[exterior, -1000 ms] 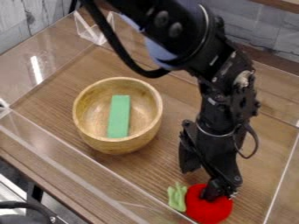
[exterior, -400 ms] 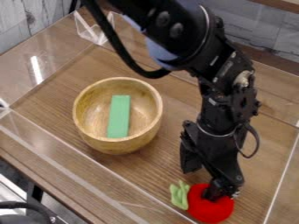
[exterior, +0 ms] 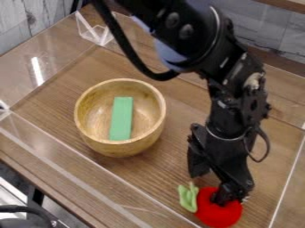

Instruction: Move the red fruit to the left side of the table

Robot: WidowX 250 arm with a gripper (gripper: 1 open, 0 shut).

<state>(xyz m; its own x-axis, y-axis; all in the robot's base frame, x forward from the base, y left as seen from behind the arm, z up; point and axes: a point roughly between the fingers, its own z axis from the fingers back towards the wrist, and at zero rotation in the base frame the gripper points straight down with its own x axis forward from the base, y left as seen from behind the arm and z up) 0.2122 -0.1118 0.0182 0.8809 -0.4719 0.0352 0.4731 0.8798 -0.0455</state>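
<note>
The red fruit lies on the table at the near right corner, its light-green leafy cap pointing left. My gripper points straight down right over the fruit. It is open, with one finger to the fruit's upper left and the other down over its top right. The fruit sits low between the fingertips, and I cannot tell whether they touch it.
A wooden bowl holding a flat green block stands left of centre. Low clear acrylic walls border the tabletop; the near wall runs just in front of the fruit. The black arm reaches in from the top.
</note>
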